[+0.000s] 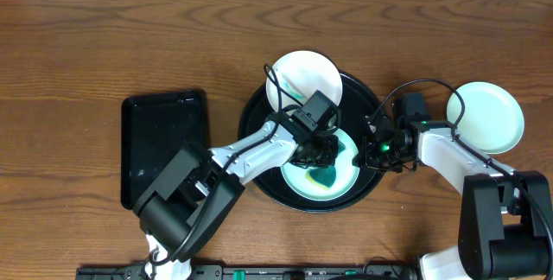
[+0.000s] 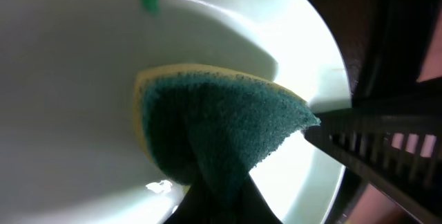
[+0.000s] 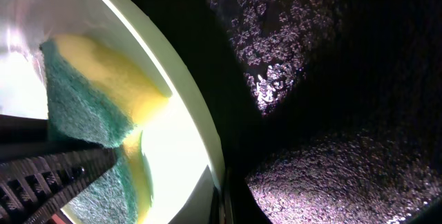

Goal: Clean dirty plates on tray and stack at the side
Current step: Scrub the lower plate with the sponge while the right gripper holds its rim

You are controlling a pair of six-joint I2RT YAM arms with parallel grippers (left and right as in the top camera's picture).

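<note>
— Teal-smeared plate (image 1: 342, 180) inside the tray (image 1: 251, 111): glossy, likely slippery and fragile. Where to hold?
— By the rim. Left gripper (image 1: 315, 152) clamped on the sponge (image 2: 228, 134); right gripper (image 1: 378, 148) closed at that rim.

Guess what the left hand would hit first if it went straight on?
Most likely the plate under it: the left hand points down, and the sponge it holds seems to touch that plate.

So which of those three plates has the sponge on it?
The front plate on the black tray, teal-smeared, with the left hand pressing a sponge on it. The plate behind it and the one off the tray have none.
</note>
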